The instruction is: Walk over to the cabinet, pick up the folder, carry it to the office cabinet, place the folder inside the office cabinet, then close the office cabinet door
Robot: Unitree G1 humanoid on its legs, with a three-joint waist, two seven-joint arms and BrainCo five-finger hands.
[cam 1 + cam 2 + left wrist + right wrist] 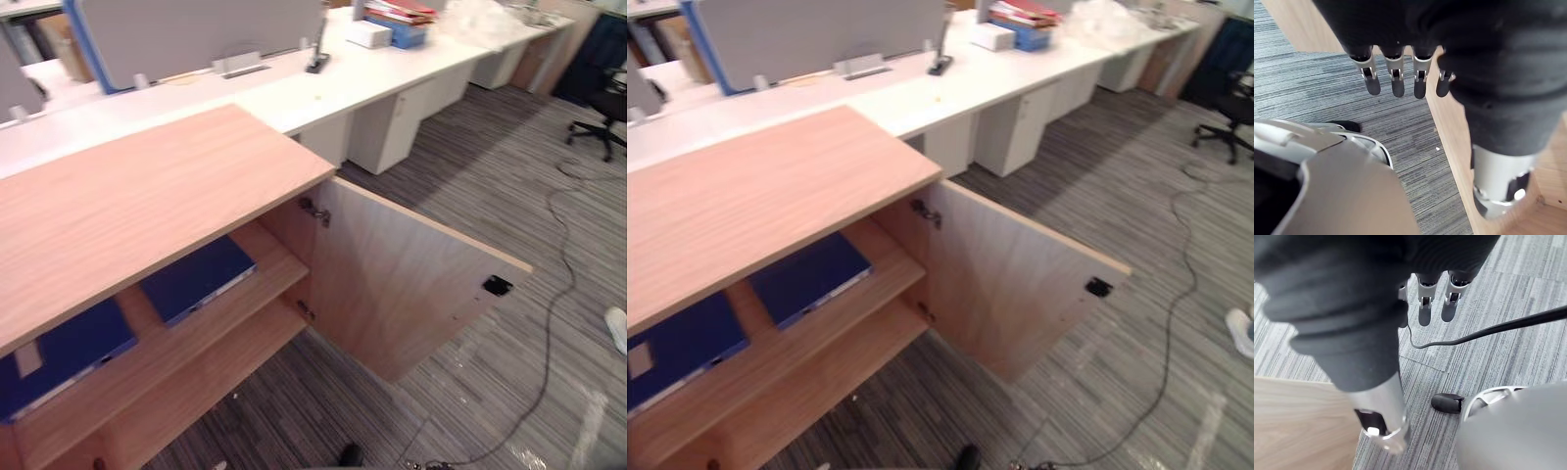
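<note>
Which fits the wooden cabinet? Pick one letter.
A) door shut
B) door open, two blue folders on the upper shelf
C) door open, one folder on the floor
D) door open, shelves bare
B: the door stands swung open, and a blue folder lies flat on the upper shelf, with a second blue folder further along the same shelf.

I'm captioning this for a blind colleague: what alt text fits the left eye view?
A wooden cabinet stands with its door swung open; a blue folder and a second folder lie flat on its upper shelf. White desks run behind it, on grey striped carpet.
</note>
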